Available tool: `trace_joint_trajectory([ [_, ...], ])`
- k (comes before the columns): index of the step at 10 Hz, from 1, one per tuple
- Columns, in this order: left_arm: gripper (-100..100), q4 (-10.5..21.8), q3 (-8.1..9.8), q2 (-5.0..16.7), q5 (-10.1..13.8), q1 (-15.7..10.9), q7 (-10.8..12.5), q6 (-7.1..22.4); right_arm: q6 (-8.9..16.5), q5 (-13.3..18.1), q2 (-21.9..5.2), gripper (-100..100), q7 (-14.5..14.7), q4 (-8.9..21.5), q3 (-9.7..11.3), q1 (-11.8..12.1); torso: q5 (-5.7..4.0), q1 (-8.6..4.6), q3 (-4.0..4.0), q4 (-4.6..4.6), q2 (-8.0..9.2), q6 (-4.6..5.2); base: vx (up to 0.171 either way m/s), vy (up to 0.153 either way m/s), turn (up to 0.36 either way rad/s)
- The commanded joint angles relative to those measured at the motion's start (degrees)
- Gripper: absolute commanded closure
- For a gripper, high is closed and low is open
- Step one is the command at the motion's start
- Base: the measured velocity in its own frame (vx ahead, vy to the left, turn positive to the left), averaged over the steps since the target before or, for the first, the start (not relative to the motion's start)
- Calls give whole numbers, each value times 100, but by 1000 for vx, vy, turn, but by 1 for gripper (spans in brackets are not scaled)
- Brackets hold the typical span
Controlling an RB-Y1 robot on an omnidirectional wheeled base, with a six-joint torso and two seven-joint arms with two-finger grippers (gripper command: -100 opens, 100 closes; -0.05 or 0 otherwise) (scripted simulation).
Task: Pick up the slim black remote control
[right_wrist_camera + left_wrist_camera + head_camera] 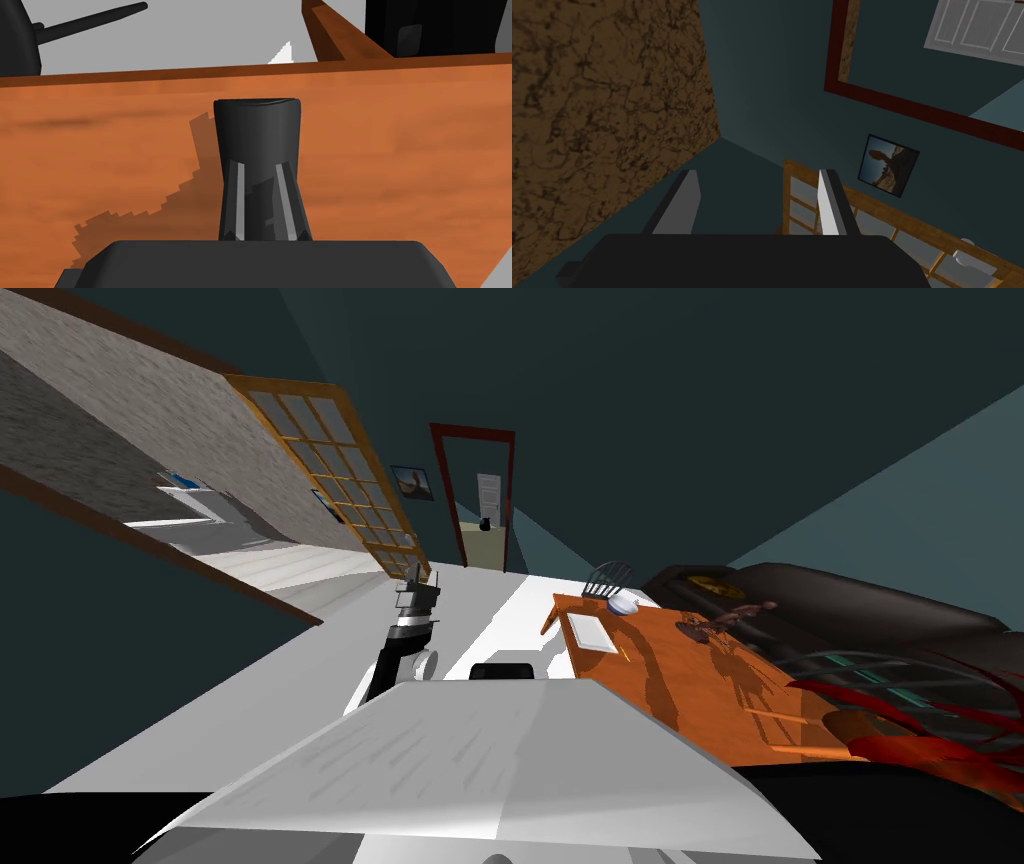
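Head view: the left arm stands raised above the white floor, its left gripper [418, 580] near a yellow-framed glazed door [330, 473]. To the right is a long orange wooden table [690, 688]. At its far end lie a flat white rectangular sheet [592, 631] and a small white bowl [624, 605], with a dark spindle-backed chair [607, 578] just beyond them. A thin brown figurine [725, 623] stands further along the table, beside a dark sofa [860, 608]. This view gives the table's whole layout.

Left wrist view: the left gripper [757, 205] is released, its two light grey fingers [829, 205] wide apart with nothing between them.

Right wrist view: this gives the grasp from close up. The right gripper [257, 167] is clenched on the slim black remote control [257, 135], with its thin fingers [239, 200] against the remote's sides. The remote's long axis runs along the fingers, and its free, squared-off end points straight away from the gripper's body, towards the table's far edge. It sits over the orange table top, where a jagged shadow [150, 215] spreads to one side. I cannot tell whether the remote touches the wood. Beyond the table's edge is grey floor and a thin black rod [90, 20].
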Motion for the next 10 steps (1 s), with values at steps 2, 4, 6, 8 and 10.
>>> trace_joint_trajectory([
  [2, 0, 0, -1, -1, 0, -1, 0, 0, 238, 251, -108, 100, 236, -437, -423, 312, 0, 16, 0, 7, -5, -18, 138, -43, -120],
  [4, 0, 0, -1, 0, 0, 0, 0, 0, 381, 394, -168, 100, 415, -764, -756, 536, 6, 24, 1, 1, 3, 0, 121, -42, -188],
  [6, 0, 0, -1, 0, 0, -1, 0, 0, 524, 538, -227, 100, 593, -1029, -1031, 761, 4, 21, 9, 7, 13, -6, 93, -38, -124],
  [8, 0, 0, -1, -1, 0, -1, 0, 0, 667, 681, -287, 100, 772, -1293, -1306, 985, 8, 23, 12, 8, 19, -5, 91, -39, -132],
  [10, 0, 0, -1, -1, 0, -2, 0, 0, 810, 824, -346, 100, 951, -1557, -1581, 1210, 9, 25, 12, 10, 17, -13, 91, -33, -122],
])
